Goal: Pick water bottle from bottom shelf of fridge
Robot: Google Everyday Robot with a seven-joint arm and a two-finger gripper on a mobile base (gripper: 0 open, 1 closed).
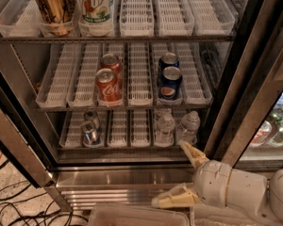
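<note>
The fridge [132,175] stands open in front of me. On its bottom shelf [123,132] stand two clear water bottles: one [165,127] right of centre, the other [189,125] beside it on the right. My gripper [181,172] hangs low at the lower right, outside the fridge, in front of the steel base. Its two tan fingers [192,152] are spread wide and hold nothing. The upper finger tip sits just below the right bottle.
Two small blue-and-silver cans [89,128] stand at the left of the bottom shelf. Red cola cans [107,83] and blue cola cans [169,79] stand on the middle rack. A dark door frame [240,79] rises at the right. Cables [9,206] lie on the floor at the left.
</note>
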